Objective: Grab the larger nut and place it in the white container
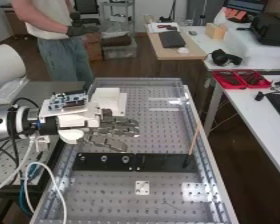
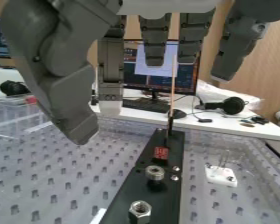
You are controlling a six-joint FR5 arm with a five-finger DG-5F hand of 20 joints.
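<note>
Showing the hand (image 1: 117,131) spreading wide in the high view, with dark fingers reaching out nearly straight and gripping nothing, hanging above the perforated tabletop (image 1: 167,127). Finding the white container (image 1: 111,94) sitting just beside the hand, on its far side, partly hiding behind it; being unable to tell from this angle what is lying inside. Seeing no nut between the fingers, but making out three small nut-like pieces resting in a row on the black strip (image 1: 162,162), nearer the camera than the hand. Looking through the wrist view at the thumb and fingers hanging well apart, with a hexagonal nut (image 2: 140,208) sitting on the strip and a round nut (image 2: 154,172) sitting between it and the red block (image 2: 161,153). Counting the larger nut among the pieces on the strip, outside the container, though being unable to tell for certain which piece is larger. Noticing the thin stick (image 2: 172,92) standing upright in a dark holder (image 2: 170,122) farther along the strip. Spotting red trays (image 1: 249,87) holding dark items on the white tabletop (image 1: 247,102) off to the side.
</note>
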